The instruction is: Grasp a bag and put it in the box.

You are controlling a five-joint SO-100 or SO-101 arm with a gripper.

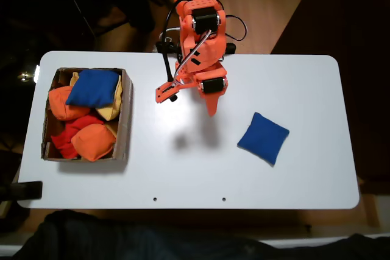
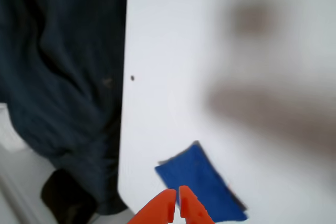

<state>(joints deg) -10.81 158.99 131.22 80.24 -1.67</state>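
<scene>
An orange robot arm [image 1: 198, 47] reaches out over a white table [image 1: 183, 168] in the fixed view, its gripper [image 1: 211, 109] hanging above the bare middle of the tabletop with nothing in it. The wrist view shows the gripper's two orange fingertips [image 2: 167, 209] pressed almost together at the bottom edge of the frame, a thin slit between them. The bag [image 1: 263, 138], a flat royal-blue square with pointed corners, lies alone on the table to the right of the gripper in the fixed view, turned like a diamond and well apart from everything else; in the wrist view the same bag [image 2: 202, 182] sits just beyond the fingertips, near the table's rounded corner. At the left end of the table in the fixed view stands the box [image 1: 125, 120], shallow brown cardboard with worn edges, already crowded with beanbags: a plumper blue beanbag [image 1: 93, 87] on top at the far end, a yellow beanbag [image 1: 113, 106] beside it, orange beanbags [image 1: 92, 142] and a red beanbag [image 1: 73, 129] below. Dark fabric [image 2: 58, 77] lies past the table's near edge in the wrist view.
</scene>
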